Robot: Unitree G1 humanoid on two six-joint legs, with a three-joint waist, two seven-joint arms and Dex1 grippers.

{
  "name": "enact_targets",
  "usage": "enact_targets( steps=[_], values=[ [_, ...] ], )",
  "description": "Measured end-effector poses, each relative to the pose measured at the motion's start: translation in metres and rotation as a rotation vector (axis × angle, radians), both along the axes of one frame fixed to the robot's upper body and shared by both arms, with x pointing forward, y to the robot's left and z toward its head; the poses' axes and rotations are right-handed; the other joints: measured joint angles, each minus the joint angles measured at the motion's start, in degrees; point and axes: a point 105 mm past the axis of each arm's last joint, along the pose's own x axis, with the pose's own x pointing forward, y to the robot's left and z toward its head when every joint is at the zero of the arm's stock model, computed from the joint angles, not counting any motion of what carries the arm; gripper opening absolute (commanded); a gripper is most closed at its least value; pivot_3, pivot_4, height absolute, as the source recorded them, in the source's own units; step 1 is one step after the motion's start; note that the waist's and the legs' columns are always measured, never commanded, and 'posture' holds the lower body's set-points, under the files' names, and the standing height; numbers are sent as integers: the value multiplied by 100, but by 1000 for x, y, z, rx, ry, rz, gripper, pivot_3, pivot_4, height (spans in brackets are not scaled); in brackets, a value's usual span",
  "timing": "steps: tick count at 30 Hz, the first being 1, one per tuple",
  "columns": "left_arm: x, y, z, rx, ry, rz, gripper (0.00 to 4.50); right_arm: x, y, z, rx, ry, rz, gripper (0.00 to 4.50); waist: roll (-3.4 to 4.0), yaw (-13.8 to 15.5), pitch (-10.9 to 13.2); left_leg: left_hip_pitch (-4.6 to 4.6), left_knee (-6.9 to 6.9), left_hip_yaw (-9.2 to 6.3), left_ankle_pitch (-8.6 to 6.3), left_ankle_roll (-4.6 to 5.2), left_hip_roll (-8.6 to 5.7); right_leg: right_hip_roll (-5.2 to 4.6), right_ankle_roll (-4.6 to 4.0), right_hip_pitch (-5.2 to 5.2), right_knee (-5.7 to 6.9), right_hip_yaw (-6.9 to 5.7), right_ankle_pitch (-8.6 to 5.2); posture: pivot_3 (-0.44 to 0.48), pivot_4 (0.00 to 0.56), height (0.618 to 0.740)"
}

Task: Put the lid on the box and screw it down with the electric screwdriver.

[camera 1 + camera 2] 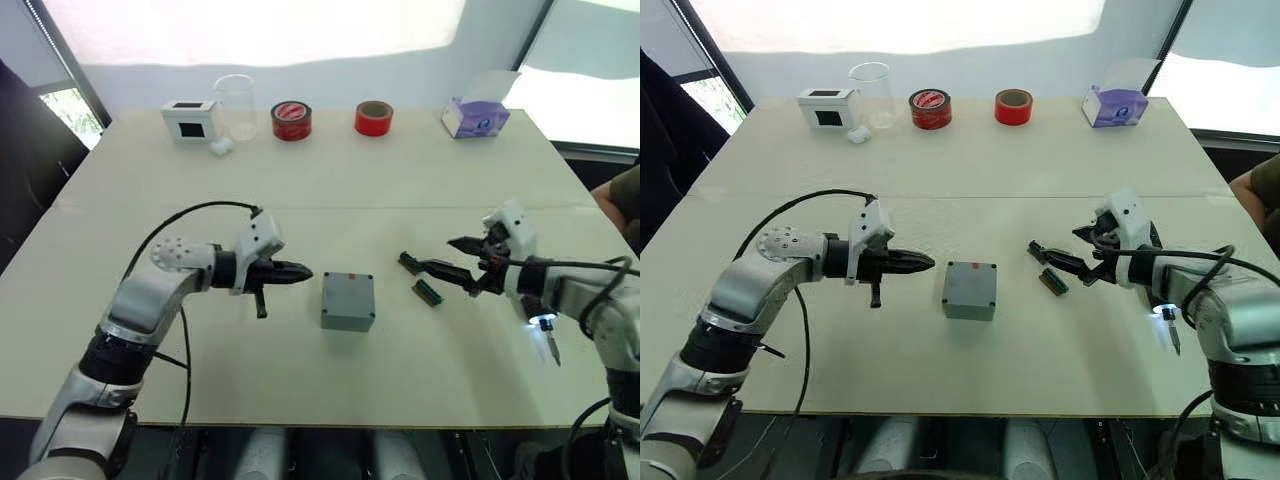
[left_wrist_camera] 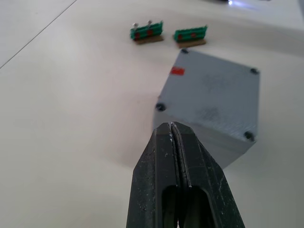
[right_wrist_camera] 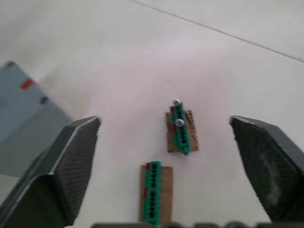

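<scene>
The grey box (image 1: 346, 320) stands at the table's middle with the lid (image 1: 348, 291) lying flat on top; dark screw points mark the lid's corners (image 2: 213, 90) and a red mark sits at one edge. My left gripper (image 1: 305, 271) is shut and empty, its tip pointing at the box's left side a short gap away. My right gripper (image 1: 437, 253) is open to the right of the box, hovering over two small green strips (image 3: 180, 126). A glowing tool end with a thin metal bit (image 1: 550, 342), seemingly the electric screwdriver, pokes out below my right forearm.
Along the far edge stand a white box with a black window (image 1: 190, 120), a clear cup (image 1: 236, 105), two red tape rolls (image 1: 291, 120) (image 1: 374, 118) and a purple tissue box (image 1: 477, 115). A person's arm (image 1: 620, 195) shows at the right edge.
</scene>
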Motion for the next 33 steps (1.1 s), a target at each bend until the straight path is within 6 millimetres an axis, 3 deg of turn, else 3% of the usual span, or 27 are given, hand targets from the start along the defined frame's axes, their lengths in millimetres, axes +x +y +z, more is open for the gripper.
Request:
enact_targets(
  steps=[3, 8, 23, 28, 33],
  values=[
    [-1, -1, -1, -7, 11, 14, 0, 10, 2, -21, -32, 9, 3, 3442, 2, -23, 1, -1, -1, 5, 3, -4, 0, 2, 0, -5, 3, 5, 0, 0, 150, 740],
    [-5, -2, -2, -15, 19, 21, 0, 20, 8, -12, -36, -39, 48, 1507, 1, -12, 1, 0, -1, 4, 3, -5, 3, 5, 0, -4, 2, 5, 0, 0, 150, 740],
    [-4, 0, -1, -15, 15, 54, 0, 26, 13, -27, -40, -4, 74, 1507, 1, 8, 1, 0, 1, 4, 9, -14, 2, 5, 0, -3, 2, 5, 0, 0, 150, 740],
    [-2, 1, -3, -16, 21, 59, 0, 26, 13, -28, -38, -1, 71, 56, 1, 8, 1, 0, 0, 4, 9, -14, 2, 5, 0, -3, 2, 5, 0, 0, 150, 740],
    [-2, 0, -3, -16, 15, 54, 0, 28, 13, -25, -41, -18, 65, 56, 1, 7, 0, 0, 0, 4, 9, -15, 3, 5, 0, -3, 2, 5, 0, 0, 150, 740]
  ],
)
